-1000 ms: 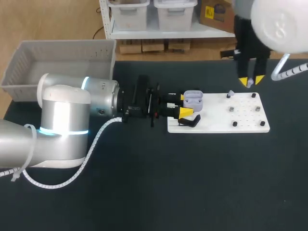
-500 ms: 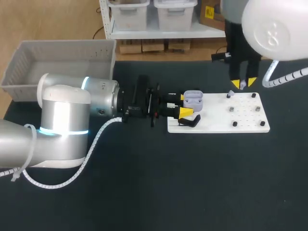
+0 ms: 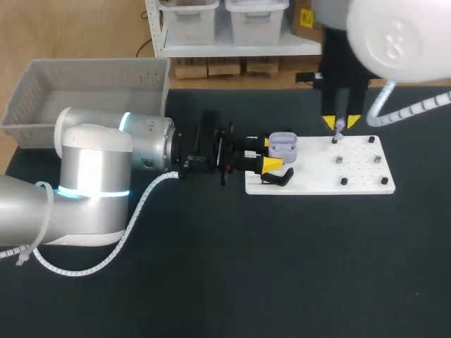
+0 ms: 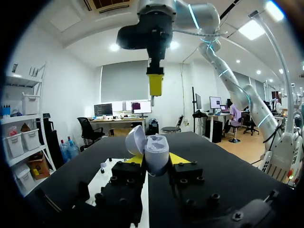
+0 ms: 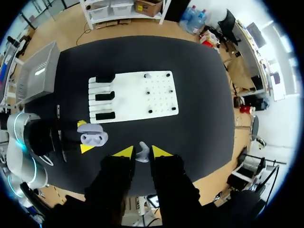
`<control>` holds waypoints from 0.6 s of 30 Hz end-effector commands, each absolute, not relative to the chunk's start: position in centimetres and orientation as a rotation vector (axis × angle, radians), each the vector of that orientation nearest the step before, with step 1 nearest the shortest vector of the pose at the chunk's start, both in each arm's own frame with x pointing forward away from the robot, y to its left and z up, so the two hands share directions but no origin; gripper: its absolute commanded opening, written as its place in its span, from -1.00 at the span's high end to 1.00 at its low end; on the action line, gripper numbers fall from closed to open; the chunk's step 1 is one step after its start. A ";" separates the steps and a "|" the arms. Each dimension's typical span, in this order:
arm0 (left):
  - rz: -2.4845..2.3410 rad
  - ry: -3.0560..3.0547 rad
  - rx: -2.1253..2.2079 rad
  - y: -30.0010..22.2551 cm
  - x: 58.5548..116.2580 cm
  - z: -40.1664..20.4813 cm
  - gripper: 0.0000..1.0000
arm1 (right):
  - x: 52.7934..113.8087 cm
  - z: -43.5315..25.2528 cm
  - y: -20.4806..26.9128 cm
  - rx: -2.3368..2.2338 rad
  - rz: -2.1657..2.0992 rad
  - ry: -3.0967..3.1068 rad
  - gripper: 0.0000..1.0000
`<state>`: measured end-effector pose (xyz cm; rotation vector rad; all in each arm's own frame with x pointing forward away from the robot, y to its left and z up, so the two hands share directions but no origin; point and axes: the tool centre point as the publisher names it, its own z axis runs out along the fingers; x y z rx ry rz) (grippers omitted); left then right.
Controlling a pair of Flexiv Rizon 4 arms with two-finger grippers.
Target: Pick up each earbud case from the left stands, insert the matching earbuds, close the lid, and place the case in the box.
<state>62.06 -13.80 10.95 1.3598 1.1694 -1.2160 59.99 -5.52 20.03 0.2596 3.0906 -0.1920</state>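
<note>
Basket (image 3: 91, 65): grey, upper left of the head view.
Left gripper (image 3: 273, 154): centre of the frame, fingers clamped on the case from two sides.
Case (image 3: 283, 146): pale lilac, lid open, at the board's left end.
Board (image 3: 352, 176): white, right of centre, dotted with small pegs.
Right gripper (image 3: 341, 123): upper right, fingers pinching a small pale earbud (image 3: 339, 127) over the board's far edge.

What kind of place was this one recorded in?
Likely a robot lab bench: a black table with a white peg board and a grey bin, the left gripper holding an open case, the right gripper an earbud.
</note>
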 end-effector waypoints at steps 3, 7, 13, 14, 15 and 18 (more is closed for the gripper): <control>-1.211 1.168 1.355 -13.8 61.9 10.9 1.00 | 59.7 21.2 -2.5 0.390 -0.304 3.077 1.00; -1.211 1.168 1.355 -13.8 61.9 10.9 1.00 | 59.5 21.4 -1.5 0.497 -0.288 3.065 1.00; -1.211 1.168 1.355 -13.8 61.9 10.9 1.00 | 59.7 20.8 0.0 0.611 -0.247 3.043 1.00; -1.211 1.168 1.355 -13.8 61.9 10.9 1.00 | 59.7 20.8 0.3 0.627 -0.240 3.040 1.00; -1.211 1.168 1.355 -13.8 61.9 10.9 1.00 | 59.8 20.7 0.4 0.640 -0.248 3.030 1.00; -1.211 1.168 1.355 -13.8 61.9 10.9 1.00 | 60.3 20.3 1.0 0.658 -0.240 3.030 1.00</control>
